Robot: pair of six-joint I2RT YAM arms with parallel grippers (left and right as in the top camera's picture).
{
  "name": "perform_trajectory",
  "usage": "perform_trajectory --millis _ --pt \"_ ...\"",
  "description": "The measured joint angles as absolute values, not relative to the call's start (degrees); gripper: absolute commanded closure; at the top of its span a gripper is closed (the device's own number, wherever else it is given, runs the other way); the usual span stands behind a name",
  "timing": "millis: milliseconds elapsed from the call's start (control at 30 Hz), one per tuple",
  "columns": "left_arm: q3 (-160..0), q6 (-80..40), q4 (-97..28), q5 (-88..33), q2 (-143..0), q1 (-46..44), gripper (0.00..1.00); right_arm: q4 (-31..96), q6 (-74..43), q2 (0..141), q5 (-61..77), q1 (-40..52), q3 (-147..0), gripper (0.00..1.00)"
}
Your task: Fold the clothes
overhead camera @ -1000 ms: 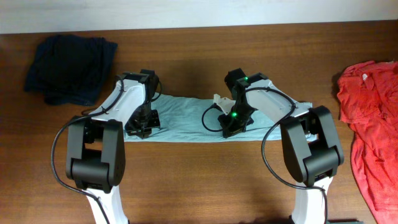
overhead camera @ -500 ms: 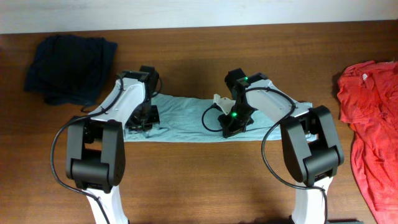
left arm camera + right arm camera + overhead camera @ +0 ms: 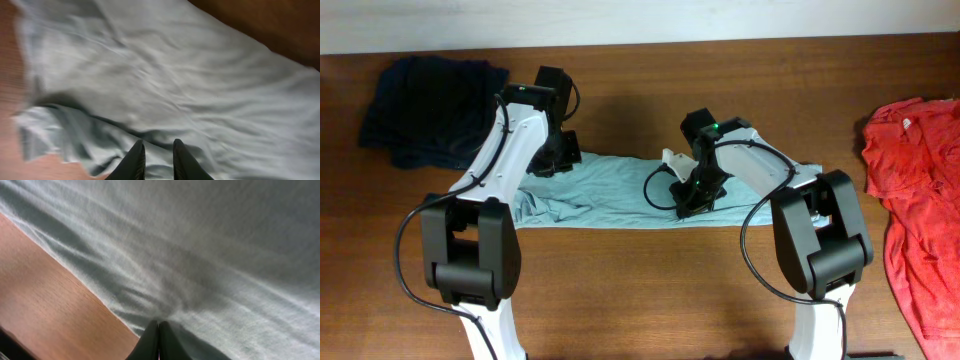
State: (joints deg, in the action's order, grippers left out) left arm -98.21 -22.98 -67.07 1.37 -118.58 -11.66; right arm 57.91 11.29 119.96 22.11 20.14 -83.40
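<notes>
Seen from above, the fingertips of the left gripper (image 3: 159, 156) and right gripper (image 3: 158, 339) are hidden under their own wrists, which also cover parts of the T-shirt (image 3: 620, 190). The red shirt (image 3: 910, 190) is cut off by the right and bottom edges. The left arm (image 3: 470, 260) and right arm (image 3: 820, 250) run off the bottom. The navy garment (image 3: 430, 105) is too dark to show its folds. The left wrist view blurs the cloth's left end. Both wrist views crop the fingers at the bottom edge, and the T-shirt runs out of frame.
</notes>
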Motion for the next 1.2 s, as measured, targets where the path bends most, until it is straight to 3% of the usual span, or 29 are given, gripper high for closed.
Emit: perform_trajectory --millis 500,833,1200 --pt "-90.5 -19.3 -62.3 -5.6 -118.6 -15.3 0.81 58.3 9.3 120.0 16.2 20.1 -84.2 0.87" --pt "-88.1 -19.2 -59.3 -5.7 -118.6 -16.0 0.81 61.3 9.0 120.0 12.5 20.1 -84.2 0.96" --pt "-85.7 -19.2 -56.7 -5.7 -118.6 -16.0 0.82 64.5 7.8 120.0 11.6 18.0 -84.6 0.96"
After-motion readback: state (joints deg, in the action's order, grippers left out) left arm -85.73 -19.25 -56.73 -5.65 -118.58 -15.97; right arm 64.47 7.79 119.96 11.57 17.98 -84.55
